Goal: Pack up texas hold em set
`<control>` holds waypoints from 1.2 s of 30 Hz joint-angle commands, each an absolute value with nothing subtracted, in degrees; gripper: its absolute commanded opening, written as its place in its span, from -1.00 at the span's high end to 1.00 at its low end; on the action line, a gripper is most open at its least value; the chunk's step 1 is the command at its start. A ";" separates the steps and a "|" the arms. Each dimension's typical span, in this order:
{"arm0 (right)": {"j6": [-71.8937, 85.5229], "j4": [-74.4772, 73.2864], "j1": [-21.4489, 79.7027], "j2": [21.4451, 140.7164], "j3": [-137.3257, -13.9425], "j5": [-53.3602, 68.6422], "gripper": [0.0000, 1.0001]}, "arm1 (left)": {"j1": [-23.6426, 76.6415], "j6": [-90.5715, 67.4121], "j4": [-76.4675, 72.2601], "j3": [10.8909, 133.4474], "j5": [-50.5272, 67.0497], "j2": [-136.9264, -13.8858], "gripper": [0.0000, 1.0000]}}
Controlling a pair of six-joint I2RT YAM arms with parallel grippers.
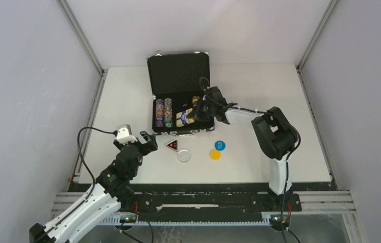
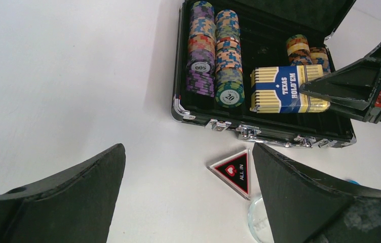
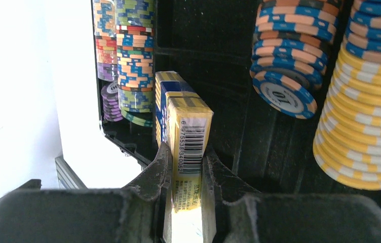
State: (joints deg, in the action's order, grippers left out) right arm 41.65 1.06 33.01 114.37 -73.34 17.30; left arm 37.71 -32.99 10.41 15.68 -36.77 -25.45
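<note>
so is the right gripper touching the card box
Touching. The right wrist view shows the right gripper with a finger pressed on each side of the card box, no gap visible.

Left wrist view, I read: card box (image 2: 284,90) "TEXAS HOLD'EM"; triangular token (image 2: 235,171) "ALL IN"; purple chip (image 2: 201,66) "500"; green chip (image 2: 230,94) "20". Right wrist view: blue chip (image 3: 283,94) facing me, "10".

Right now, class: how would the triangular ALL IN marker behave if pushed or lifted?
The triangular marker lies flat on the table, so it would probably slide, not roll or tip. Its clear glossy rim suggests hard plastic: likely stiff, light, perhaps slippery. Lying so low, it may be awkward to pinch.
</note>
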 commanded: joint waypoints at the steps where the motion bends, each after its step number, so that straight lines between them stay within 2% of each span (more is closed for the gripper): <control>1: 42.95 4.12 31.66 108.40 -72.66 19.06 1.00 | 37.27 -31.96 8.61 15.20 -36.04 -25.72 -1.00; 10: 42.14 4.95 31.16 106.94 -73.59 19.64 1.00 | 37.27 -31.90 8.48 15.01 -36.13 -25.86 -1.00; 33: 37.87 -5.76 31.65 118.56 -81.10 22.06 1.00 | 37.27 -31.53 9.39 15.34 -37.60 -25.88 -1.00; 34: 37.70 -6.12 31.71 118.83 -81.44 22.28 0.93 | 37.27 -31.55 9.40 15.38 -37.55 -25.92 -1.00; 36: 37.54 -6.10 31.71 119.32 -81.65 22.95 0.63 | 37.27 -31.54 9.40 15.38 -37.45 -26.14 -1.00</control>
